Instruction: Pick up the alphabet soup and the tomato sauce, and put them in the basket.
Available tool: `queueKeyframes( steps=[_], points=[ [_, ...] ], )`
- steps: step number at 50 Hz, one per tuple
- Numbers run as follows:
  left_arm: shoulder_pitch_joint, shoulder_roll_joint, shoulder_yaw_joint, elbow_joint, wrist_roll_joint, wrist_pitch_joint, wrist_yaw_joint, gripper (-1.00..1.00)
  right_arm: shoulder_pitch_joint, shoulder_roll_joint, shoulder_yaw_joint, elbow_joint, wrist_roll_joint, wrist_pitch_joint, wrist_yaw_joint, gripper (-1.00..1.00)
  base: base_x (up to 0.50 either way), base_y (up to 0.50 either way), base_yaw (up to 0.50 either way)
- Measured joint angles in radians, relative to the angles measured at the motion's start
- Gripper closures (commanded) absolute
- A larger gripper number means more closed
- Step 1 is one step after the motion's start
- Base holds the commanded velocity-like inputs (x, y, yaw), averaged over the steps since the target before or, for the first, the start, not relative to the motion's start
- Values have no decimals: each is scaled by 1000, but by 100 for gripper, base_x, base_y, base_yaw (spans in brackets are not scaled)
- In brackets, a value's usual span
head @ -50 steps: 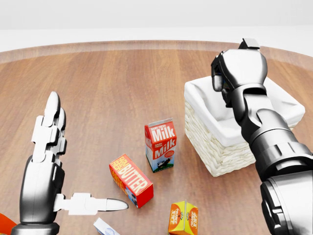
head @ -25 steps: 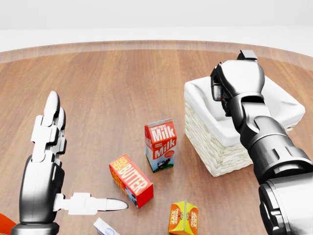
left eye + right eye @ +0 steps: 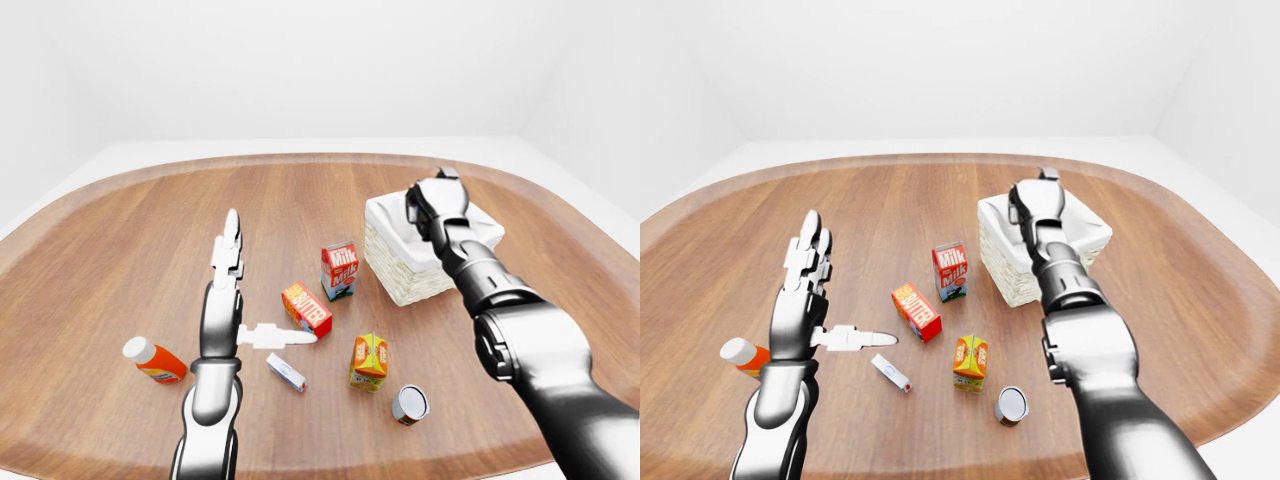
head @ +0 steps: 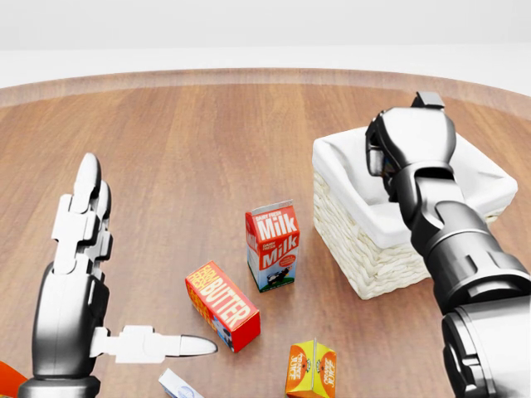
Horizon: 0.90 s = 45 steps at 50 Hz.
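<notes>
Right hand [image 4: 406,141] hung over the basket [image 4: 365,249]; couldn't tell if it gripped anything. Left hand [image 4: 79,274] was spread wide, empty. One can [image 3: 410,404] lay near on the worktop [image 3: 150,230], so probably halfway at best.

Both arms were smooth, glossy metal-grey, built from rounded cylindrical segments with darker seams at the joints. The left hand [image 4: 70,282] had a polished silver palm block and pale, almost white fingers made of short stepped links, each tapering to a rounded tip; its thumb was the same pale segmented kind. The right hand [image 4: 411,145] was a bulky light-grey housing with black recesses and a small pale square tab on top, perhaps a fingertip.
</notes>
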<state>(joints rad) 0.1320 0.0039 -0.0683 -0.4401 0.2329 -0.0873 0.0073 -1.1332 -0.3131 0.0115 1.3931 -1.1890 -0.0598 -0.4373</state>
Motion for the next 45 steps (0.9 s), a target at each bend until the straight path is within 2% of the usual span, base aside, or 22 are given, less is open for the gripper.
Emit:
queueKeyframes(
  steps=[7, 9, 10, 12, 13, 14, 15, 45],
  points=[
    [1, 0, -1, 1, 0, 0, 0, -100, 6, -3, -3, 1, 2, 5, -1, 100, 0, 0, 0],
    [1, 0, -1, 1, 1, 0, 0, -100, 7, -3, -3, 2, 2, 7, -2, 93, 0, 0, 0],
    [1, 0, -1, 0, 1, 0, 0, -100, 7, -3, -3, 2, 3, 7, -2, 73, 0, 0, 0],
    [1, 0, -1, 0, 1, 0, 0, -100, 8, -3, -4, 1, 6, 8, -3, -18, 0, 0, 0],
    [2, 0, -1, 0, 1, 0, 0, -100, 8, -3, -4, 1, 8, 8, -3, -36, 0, 0, 0],
    [2, 0, -1, 0, 1, 0, 0, -100, 8, -3, -3, 2, 11, 8, -2, -80, 0, 0, 0],
    [2, 0, -1, 0, 1, 0, 0, -100, 8, -3, -3, 1, 13, 8, -3, -100, 0, 0, 0],
    [2, 0, -2, -3, 1, 0, 0, -100, -14, -1, -6, -14, 40, 0, -17, -100, 0, 0, 0]
  ],
)
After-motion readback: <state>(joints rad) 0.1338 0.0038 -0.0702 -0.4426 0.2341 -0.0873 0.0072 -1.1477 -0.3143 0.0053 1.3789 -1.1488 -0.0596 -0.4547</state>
